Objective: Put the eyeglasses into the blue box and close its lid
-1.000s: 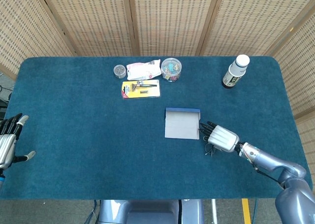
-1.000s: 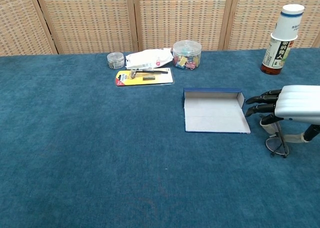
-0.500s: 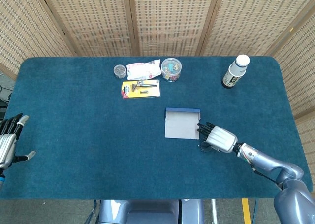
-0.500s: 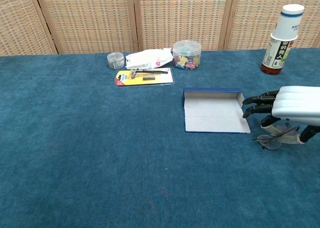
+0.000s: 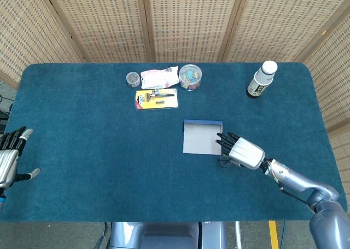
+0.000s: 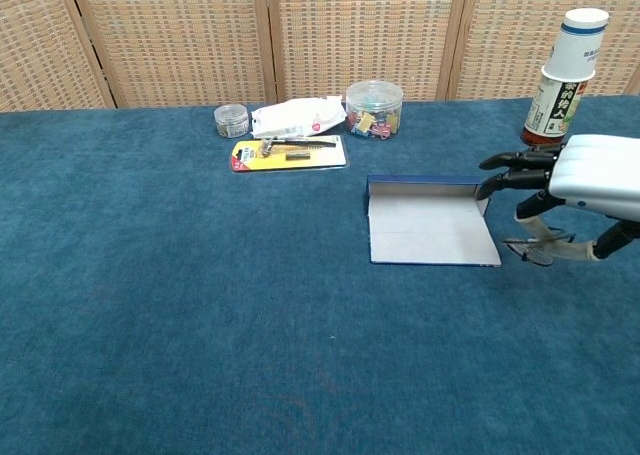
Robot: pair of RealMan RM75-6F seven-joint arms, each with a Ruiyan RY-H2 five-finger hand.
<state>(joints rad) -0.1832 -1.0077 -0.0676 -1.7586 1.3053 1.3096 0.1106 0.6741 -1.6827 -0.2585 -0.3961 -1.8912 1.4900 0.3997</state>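
While the right hand [image 6: 590,180] hangs just past the right edge of the open box [image 6: 430,228], it pinches the glasses [image 6: 540,247] beneath its palm, with its other fingers [image 6: 505,160] stretched out toward the box. From the chest view the glasses dangle clear of the blue cloth [image 6: 200,325], just beside the box's right wall and not yet over it. From the head view the same hand [image 5: 242,152] covers the glasses almost wholly, so how firm the hold is cannot be told.

The left hand [image 5: 8,158] rests at the far left table edge, fingers spread, holding nothing.

Risks, as a judgement: the hold looks slight, on a thin part of the frame, so the glasses could swing or slip out before they are over the box. Carried too low, they could catch the wall and shove the light box. The outstretched fingers could also knock the raised lid [image 6: 425,183] at the far side.

A bottle [image 6: 560,80] stands behind the hand, well apart, so it matters only on a wide swing.
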